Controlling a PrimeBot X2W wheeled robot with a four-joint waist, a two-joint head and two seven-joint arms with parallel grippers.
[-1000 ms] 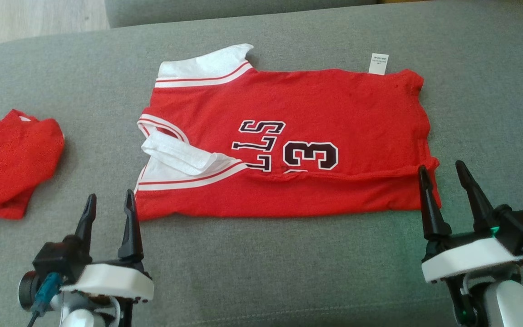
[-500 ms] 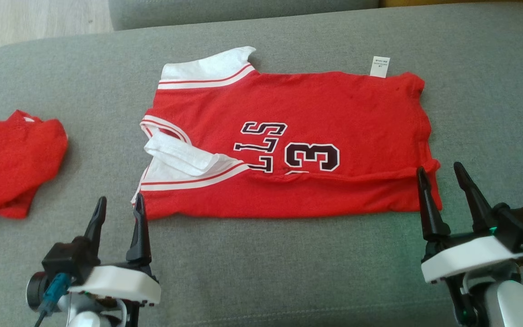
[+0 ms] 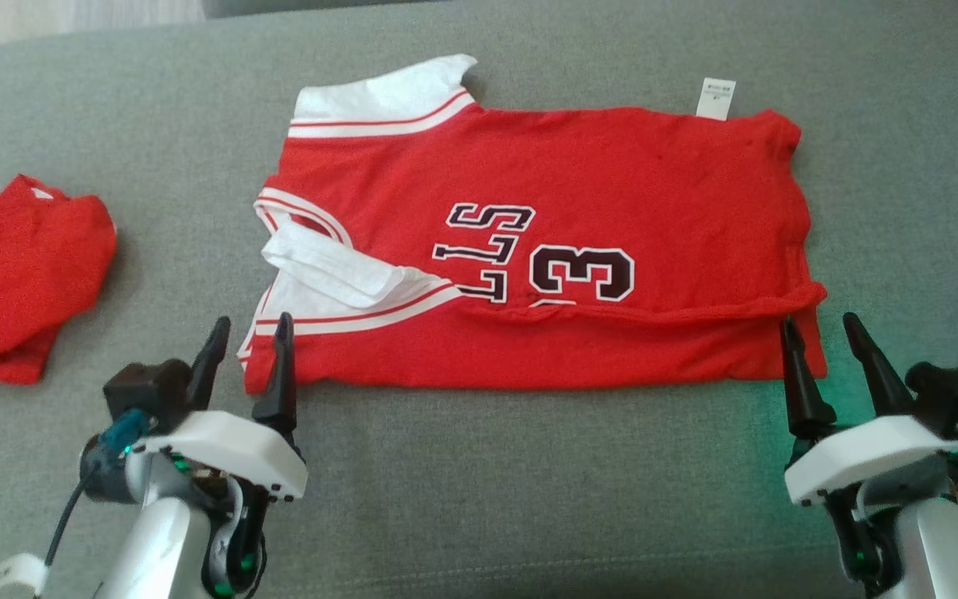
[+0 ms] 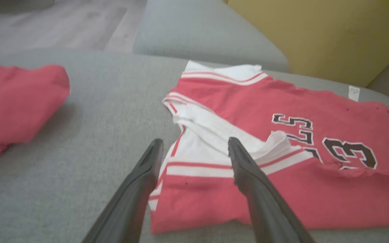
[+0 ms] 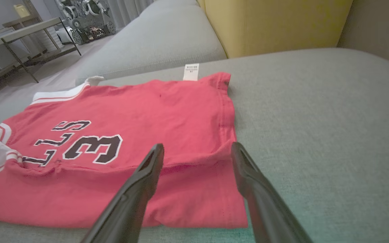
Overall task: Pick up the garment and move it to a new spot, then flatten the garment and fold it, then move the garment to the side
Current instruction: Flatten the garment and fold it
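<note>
Grey sofa (image 3: pixel 529 482), one jersey (image 3: pixel 612 183), one red heap (image 3: pixel 13 266), two splayed grippers (image 3: pixel 252 319) (image 3: pixel 819 319)

free: grey cushion (image 3: pixel 529 482) was bare in front of the jersey (image 3: pixel 612 183) | obstacle: another red garment (image 3: pixel 13 274) sat left

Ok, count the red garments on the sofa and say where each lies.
2. The numbered jersey lies flat at centre; a second red garment is bunched at the robot's left, partly out of view; others may be hidden.
</note>
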